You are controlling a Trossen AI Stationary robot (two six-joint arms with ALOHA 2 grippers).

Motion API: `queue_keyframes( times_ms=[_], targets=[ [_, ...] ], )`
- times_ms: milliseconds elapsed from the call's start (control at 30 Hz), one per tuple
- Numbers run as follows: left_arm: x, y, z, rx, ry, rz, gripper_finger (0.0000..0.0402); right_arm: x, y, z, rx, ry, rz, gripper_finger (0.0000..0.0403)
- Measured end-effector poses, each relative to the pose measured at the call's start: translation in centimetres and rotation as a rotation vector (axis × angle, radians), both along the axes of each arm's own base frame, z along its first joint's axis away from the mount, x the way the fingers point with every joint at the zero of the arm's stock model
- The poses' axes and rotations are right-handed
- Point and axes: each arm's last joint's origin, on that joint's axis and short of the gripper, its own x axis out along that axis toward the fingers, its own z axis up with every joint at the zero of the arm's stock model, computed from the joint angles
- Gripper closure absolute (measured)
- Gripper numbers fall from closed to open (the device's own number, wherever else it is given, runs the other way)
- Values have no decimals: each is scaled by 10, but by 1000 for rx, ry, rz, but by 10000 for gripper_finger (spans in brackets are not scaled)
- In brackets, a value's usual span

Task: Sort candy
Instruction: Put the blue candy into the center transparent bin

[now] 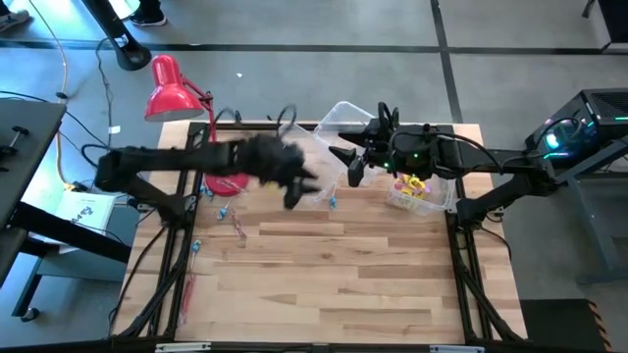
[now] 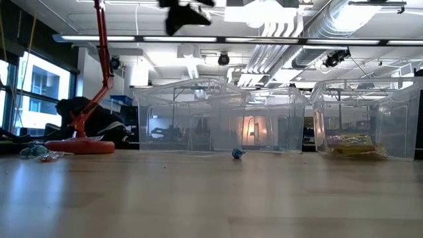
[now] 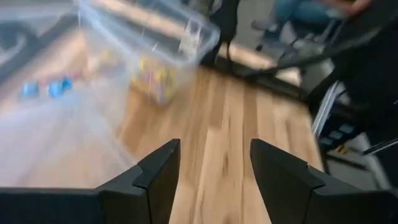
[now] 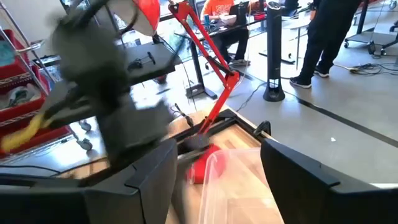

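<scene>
The left gripper [image 1: 297,186] is hovering over the far middle of the wooden table [image 1: 334,275] by the clear bins [image 1: 339,123], its fingers spread apart and holding nothing. The right gripper [image 1: 351,165] is hanging nearby with its fingers wide and empty. Yellow candy packets [image 1: 412,186] are lying in the right bin [image 1: 432,201]; blue wrapped pieces [image 1: 223,213] and red sticks [image 1: 238,227] are lying loose at the table's left.

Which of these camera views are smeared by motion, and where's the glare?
High view: the left arm's gripper is motion-smeared. Left wrist view: the clear plastic bin and wooden table streak. Right wrist view: the left arm blurs. Low view: sharp, with ceiling-light glare.
</scene>
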Motion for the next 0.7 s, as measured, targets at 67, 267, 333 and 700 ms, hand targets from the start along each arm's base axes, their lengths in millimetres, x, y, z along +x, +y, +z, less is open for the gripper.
queue_keyframes(
  times_ms=[67,267,333,700],
  targets=[
    [-14,-23,-15,1,48,33,213,1,0,-1,1,4,0,176],
    [-66,-74,-80,-119,247,154,213,8,0,-8,12,32,-1,176],
    [-86,-82,-98,-143,340,210,213,13,0,-13,19,44,-1,176],
    [-155,-66,-160,-206,790,695,213,36,2,-35,75,95,32,176]
  ],
)
